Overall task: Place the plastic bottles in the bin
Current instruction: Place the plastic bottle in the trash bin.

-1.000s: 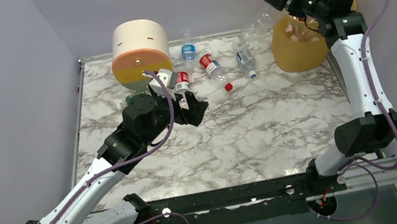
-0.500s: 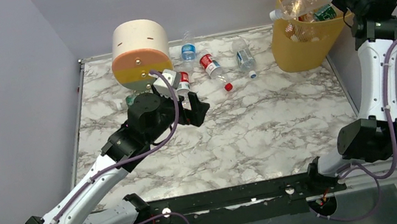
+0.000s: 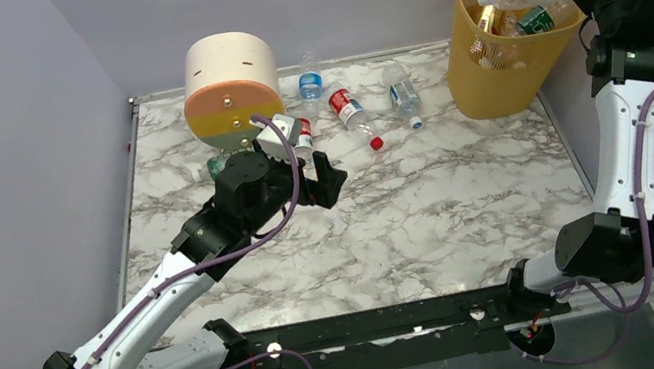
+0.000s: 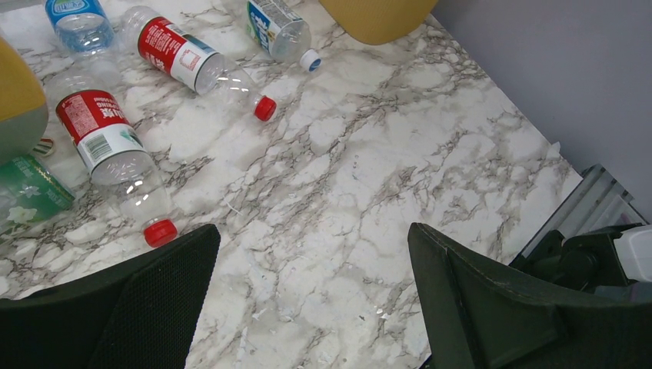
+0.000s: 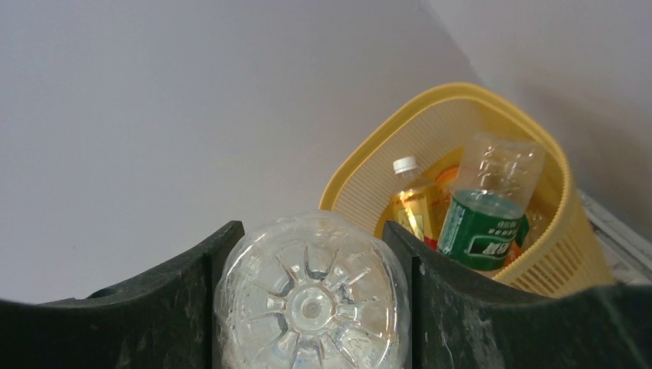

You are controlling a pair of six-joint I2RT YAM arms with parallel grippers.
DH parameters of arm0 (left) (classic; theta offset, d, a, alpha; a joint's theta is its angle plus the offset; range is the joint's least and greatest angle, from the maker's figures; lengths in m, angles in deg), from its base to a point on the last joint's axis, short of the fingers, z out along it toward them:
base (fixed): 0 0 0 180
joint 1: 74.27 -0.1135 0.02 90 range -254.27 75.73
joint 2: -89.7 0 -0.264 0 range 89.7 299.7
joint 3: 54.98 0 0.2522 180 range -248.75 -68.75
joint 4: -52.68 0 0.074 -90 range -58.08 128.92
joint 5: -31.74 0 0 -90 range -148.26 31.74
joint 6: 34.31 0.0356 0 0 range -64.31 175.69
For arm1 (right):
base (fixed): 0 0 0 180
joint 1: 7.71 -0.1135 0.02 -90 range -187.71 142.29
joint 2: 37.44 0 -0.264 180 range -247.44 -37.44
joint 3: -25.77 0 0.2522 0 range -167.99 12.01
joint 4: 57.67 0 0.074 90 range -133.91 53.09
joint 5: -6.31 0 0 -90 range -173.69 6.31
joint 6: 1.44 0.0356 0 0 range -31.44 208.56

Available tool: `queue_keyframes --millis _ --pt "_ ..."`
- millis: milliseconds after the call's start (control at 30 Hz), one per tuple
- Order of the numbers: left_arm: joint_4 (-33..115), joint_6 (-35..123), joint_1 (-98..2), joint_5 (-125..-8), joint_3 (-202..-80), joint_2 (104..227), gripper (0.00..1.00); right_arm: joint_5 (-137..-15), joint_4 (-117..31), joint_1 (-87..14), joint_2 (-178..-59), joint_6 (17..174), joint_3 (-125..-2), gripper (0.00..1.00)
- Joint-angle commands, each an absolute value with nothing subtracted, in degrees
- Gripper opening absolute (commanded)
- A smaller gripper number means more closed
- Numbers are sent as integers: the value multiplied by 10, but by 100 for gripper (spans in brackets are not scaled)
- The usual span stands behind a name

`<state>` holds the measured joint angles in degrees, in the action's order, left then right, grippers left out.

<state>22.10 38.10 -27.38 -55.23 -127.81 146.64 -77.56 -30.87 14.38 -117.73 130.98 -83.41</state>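
Your right gripper [image 5: 311, 238] is clamped on a clear bottle [image 5: 311, 307], held over the rim of the bin [image 3: 487, 75] at the far right. A green-labelled bottle [image 5: 484, 215] and a yellow one [image 5: 411, 200] lie inside. Your left gripper [image 4: 311, 234] hangs with jaws spread wide above the table [image 3: 429, 207], just near-right of the drawer unit [image 3: 229, 85]. Beside it lie two red-labelled bottles [image 4: 115, 146], with a blue-labelled one [image 4: 77, 15] and a white-capped one [image 4: 278, 29] farther off.
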Motion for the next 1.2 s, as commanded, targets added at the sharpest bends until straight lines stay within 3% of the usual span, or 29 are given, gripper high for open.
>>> queue_keyframes --millis 0,700,1167 --pt "238 382 -274 -560 -1268 1466 99 -861 -352 145 -1167 1316 -829 63" --pt "250 377 -274 -570 -1260 1466 99 -854 -281 140 -1309 1293 -950 68" --pt "241 374 -274 -569 -1258 1444 99 -897 -231 73 -1363 1252 -1010 68"
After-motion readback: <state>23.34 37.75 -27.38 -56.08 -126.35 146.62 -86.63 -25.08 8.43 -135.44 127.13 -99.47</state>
